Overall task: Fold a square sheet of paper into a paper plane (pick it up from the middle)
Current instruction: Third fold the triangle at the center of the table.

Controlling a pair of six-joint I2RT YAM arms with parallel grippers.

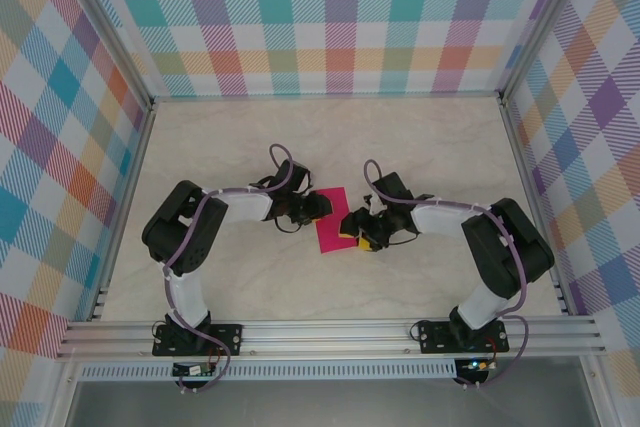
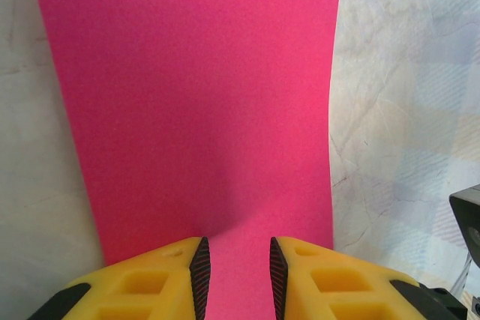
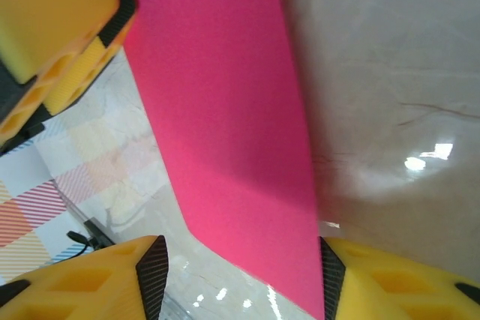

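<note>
Paper sheet (image 1: 331, 220), folded to a strip, lies between our left gripper (image 2: 238, 279) and right gripper (image 3: 240, 275), its length running ahead of both, jaws parted.

Bright, even overhead light — white glare spots the glossy table (image 3: 421, 161), a soft shadow dims the square sheet of paper (image 2: 202, 110) near the lens.
</note>
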